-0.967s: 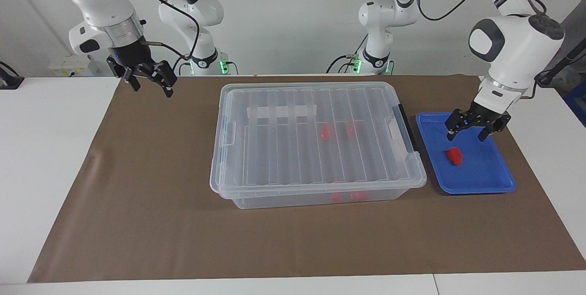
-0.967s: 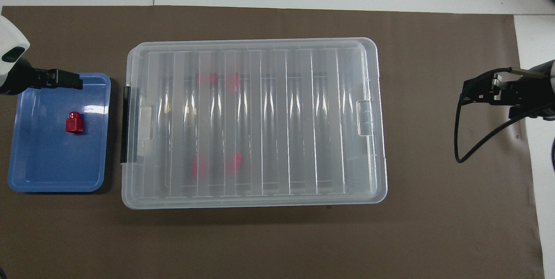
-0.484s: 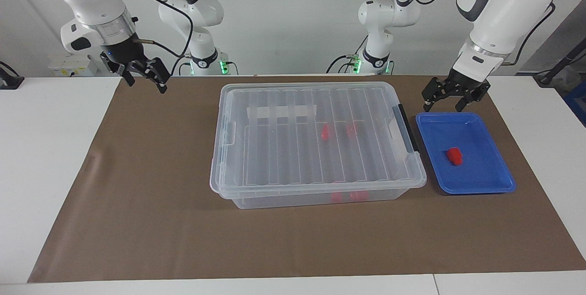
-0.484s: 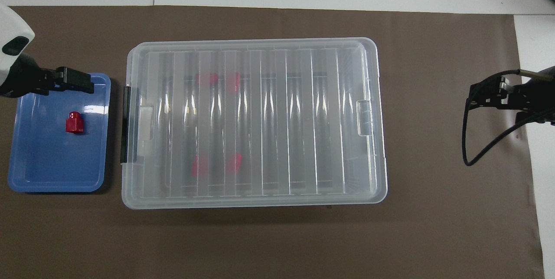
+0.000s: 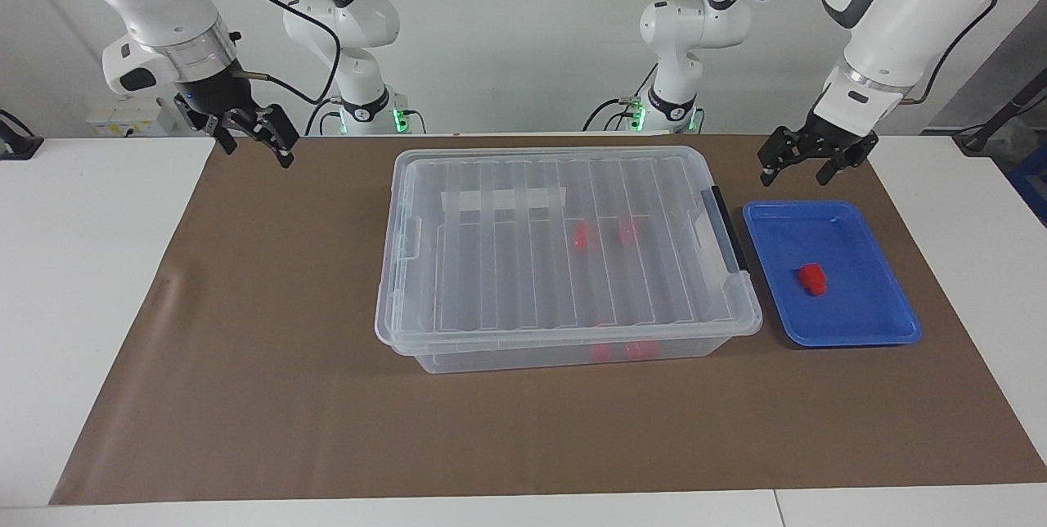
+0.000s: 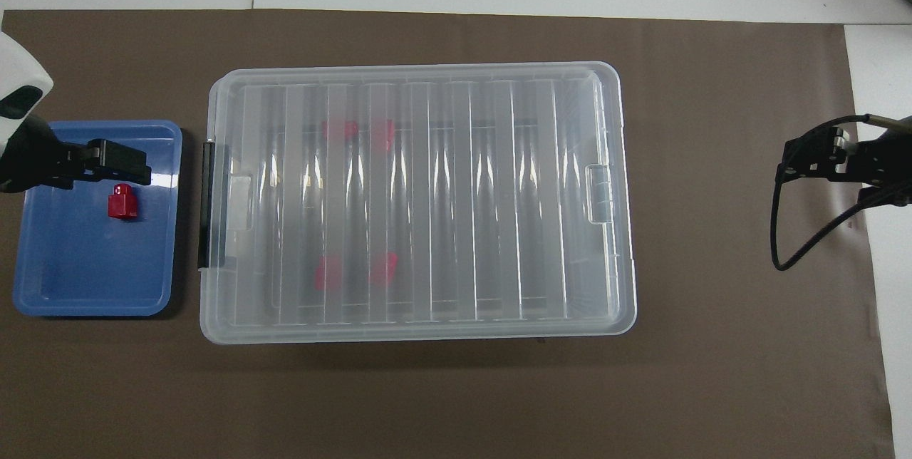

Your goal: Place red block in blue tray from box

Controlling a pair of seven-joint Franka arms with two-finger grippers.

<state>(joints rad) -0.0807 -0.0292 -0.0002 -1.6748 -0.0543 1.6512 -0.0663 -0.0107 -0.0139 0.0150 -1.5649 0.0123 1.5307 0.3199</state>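
Red block [image 5: 811,278] lies in the blue tray [image 5: 867,329], beside the box [image 5: 564,253] at the left arm's end; lid on, four more red blocks [image 5: 580,236] inside. Left gripper [image 5: 805,168] hangs raised near the tray's robot-side edge, jaws apart, empty. Right gripper [image 5: 252,139] waits over the mat, jaws apart, empty. Placement looks complete; only parking the arms seems left.

The left end effector [image 5: 793,169] hangs in the air at about two o'clock in the facing view, fingers spread apart and pointing down, holding nothing. The right end effector [image 5: 253,142] hangs at about ten o'clock, pointing straight down, its fingers likewise parted and empty.
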